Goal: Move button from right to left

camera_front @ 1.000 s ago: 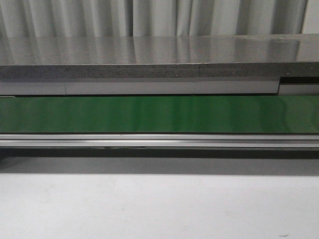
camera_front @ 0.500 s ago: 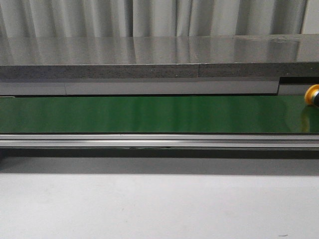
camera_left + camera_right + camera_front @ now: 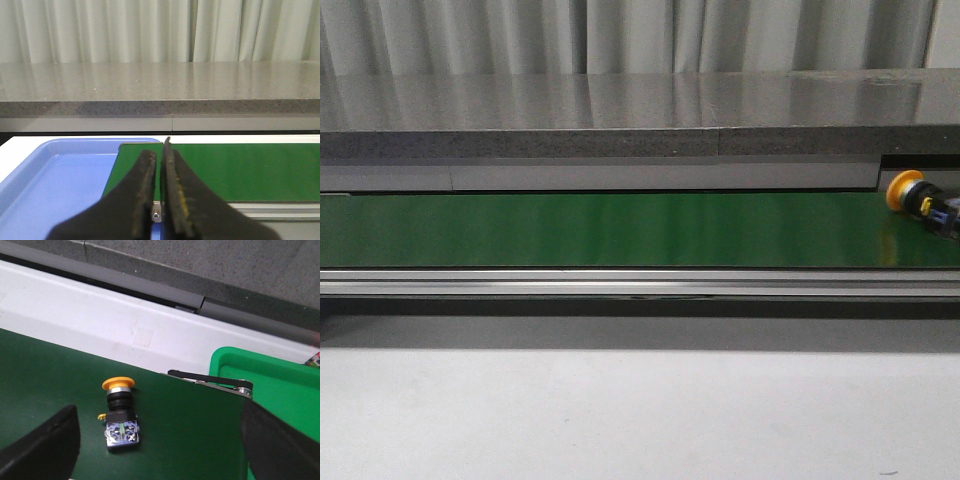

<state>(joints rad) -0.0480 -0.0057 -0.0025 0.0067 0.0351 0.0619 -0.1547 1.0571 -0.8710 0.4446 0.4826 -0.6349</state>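
The button (image 3: 918,201), with an orange-yellow cap and a dark body, lies on its side at the far right end of the green belt (image 3: 620,230). In the right wrist view the button (image 3: 120,412) lies on the belt between my wide-open fingers, nearer one of them, untouched. My right gripper (image 3: 160,450) is open and empty above it. My left gripper (image 3: 160,165) is shut and empty, above the belt's left end next to the blue tray (image 3: 60,180). Neither gripper shows in the front view.
A grey stone counter (image 3: 620,110) runs behind the belt, with curtains behind. A metal rail (image 3: 620,282) borders the belt's near side. A green bin (image 3: 280,385) stands past the belt's right end. White table (image 3: 620,420) lies in front.
The button has come into the front view from the right edge and moved left along the belt. At first the belt showed nothing.
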